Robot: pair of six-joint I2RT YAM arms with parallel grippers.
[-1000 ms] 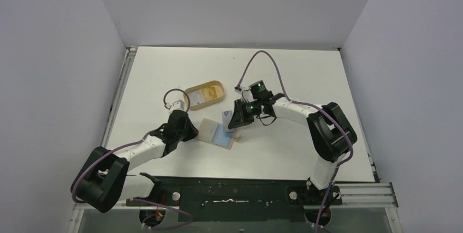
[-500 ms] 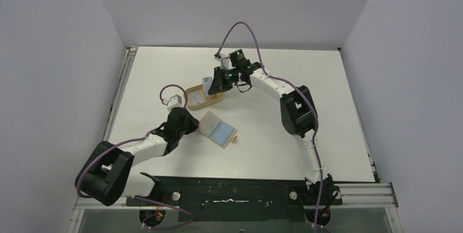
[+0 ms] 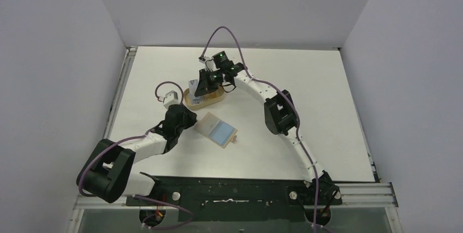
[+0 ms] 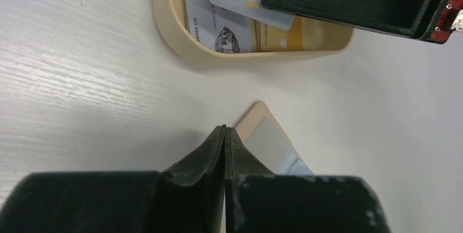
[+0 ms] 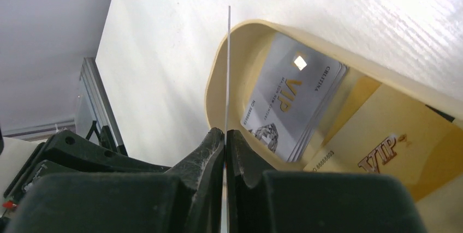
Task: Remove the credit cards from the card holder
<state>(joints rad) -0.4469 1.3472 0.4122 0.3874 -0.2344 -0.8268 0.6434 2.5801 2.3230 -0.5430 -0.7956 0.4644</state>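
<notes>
- From above: The card holder (image 3: 210, 124) lies open on the table (image 3: 306, 80), near the middle. A light blue card (image 3: 222, 131) sits inside it, so I think the job is not finished.
- The left fingers (image 3: 188, 119) are shut tight with nothing in them, right at the holder's left edge. I think they wait there to stop it sliding. I cannot tell if they touch it.
- The right fingers (image 3: 197, 87) hang over the oval tray (image 3: 215, 100), well away from the holder. They pinch a pale card (image 3: 193, 85).
- Left wrist view: The two shut tips meet in a point. The holder's tan corner sits just beside them. Past it is the tray, with cards lying in it. The black right fingers hold the pale card out above them.
- Right wrist view: The right fingers are closed on the pale card. It shows edge-on, like a thin line, standing up over the tray's rim. Below it a silver card (image 5: 289, 99) and a gold card (image 5: 382, 145) lie flat in the tray.
- I think the card is held over the tray so it can drop in with the others when the fingers let go.
</notes>
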